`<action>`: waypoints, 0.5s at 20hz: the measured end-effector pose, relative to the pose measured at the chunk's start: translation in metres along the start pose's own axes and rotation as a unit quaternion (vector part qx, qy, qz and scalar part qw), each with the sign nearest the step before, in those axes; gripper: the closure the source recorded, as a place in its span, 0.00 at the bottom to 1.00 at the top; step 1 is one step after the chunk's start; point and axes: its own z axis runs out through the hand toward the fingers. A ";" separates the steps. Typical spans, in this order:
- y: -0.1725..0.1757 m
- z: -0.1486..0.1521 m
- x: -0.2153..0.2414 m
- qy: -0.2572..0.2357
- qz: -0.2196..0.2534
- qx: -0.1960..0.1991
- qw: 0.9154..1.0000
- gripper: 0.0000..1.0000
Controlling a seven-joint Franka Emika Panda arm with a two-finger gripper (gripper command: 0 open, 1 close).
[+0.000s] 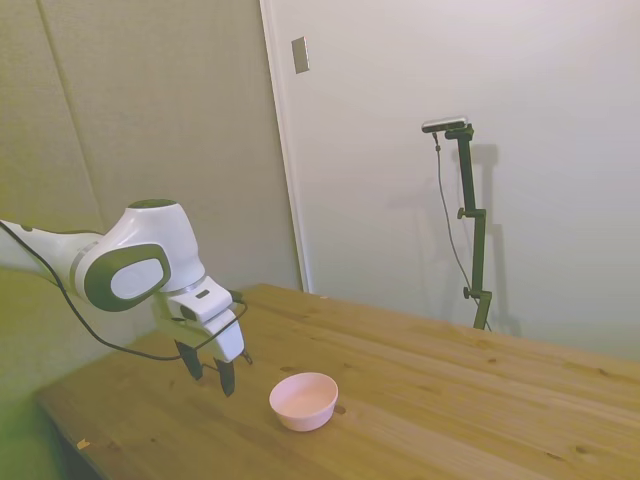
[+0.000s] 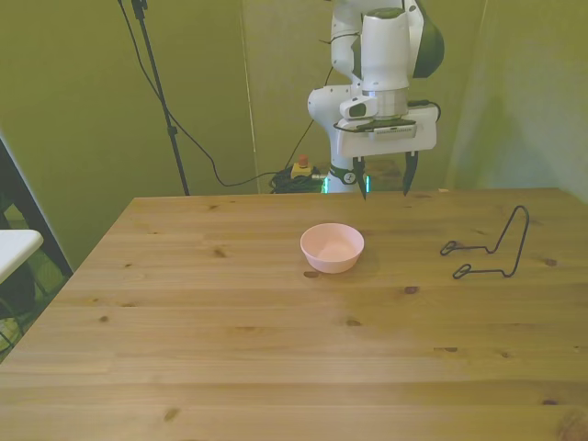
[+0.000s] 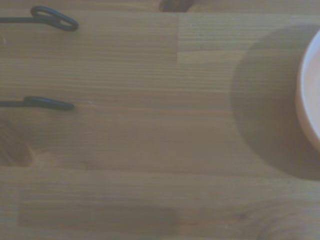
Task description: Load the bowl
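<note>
Robot gripper hovering above a wooden table, fingers spread apart and holding nothing.

The pink bowl sits mid-table; the gripper hangs at its one o'clock in the front view.

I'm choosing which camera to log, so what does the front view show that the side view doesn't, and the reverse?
Only the front view shows the black wire rack standing on the table toward the front view's right of the bowl and a red-topped object on the floor behind the table's far edge. Only the side view shows a white door frame with a small grey wall plate. Both show the pink bowl upright on the wooden table, and the gripper with jaws open and empty.
</note>
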 end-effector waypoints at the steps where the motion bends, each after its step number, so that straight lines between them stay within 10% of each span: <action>1: 0.000 0.000 0.000 0.000 0.000 0.000 1.000 0.00; 10: -0.006 -0.013 0.038 0.053 0.063 0.014 0.997 0.00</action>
